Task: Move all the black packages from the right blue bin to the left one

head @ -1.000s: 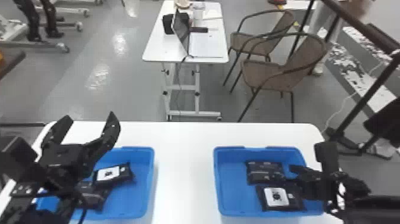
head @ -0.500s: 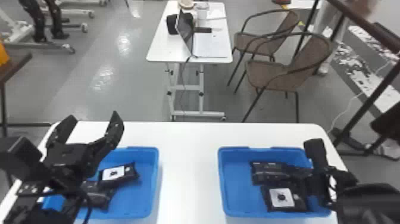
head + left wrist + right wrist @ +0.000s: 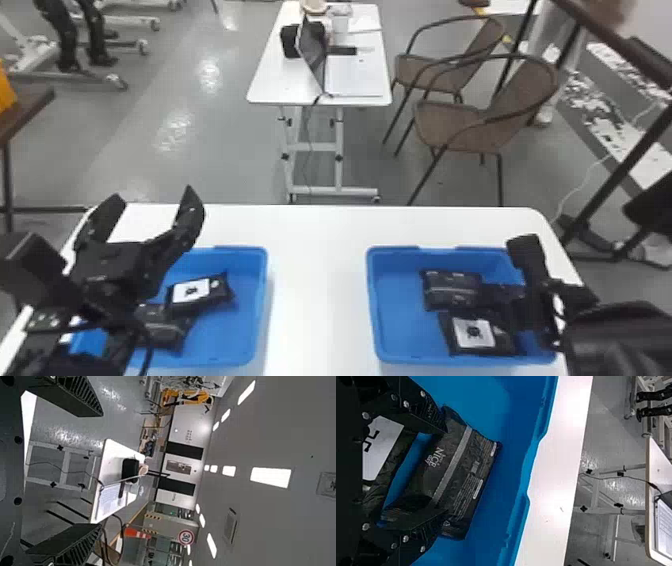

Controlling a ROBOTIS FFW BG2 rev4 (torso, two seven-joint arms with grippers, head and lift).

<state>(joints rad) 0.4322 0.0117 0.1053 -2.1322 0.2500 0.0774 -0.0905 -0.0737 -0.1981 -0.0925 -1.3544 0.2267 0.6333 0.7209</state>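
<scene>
Lab: wheeled frames, traffic cone

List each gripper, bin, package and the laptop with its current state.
Left gripper: open, empty
Right gripper: open
Left bin: uncovered, partly filled
Right bin: uncovered, partly filled
Left bin's white-labelled package: label up
Left bin's other package: lying down
Right bin's white-labelled package: label up
Right bin's other package: lying down
Laptop: open

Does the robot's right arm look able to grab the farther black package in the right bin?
Probably yes: the right gripper is down at the right bin, its fingers apart over the black package, with nothing seen lying on it. Whether they are low enough to grip, I can't tell.
</scene>
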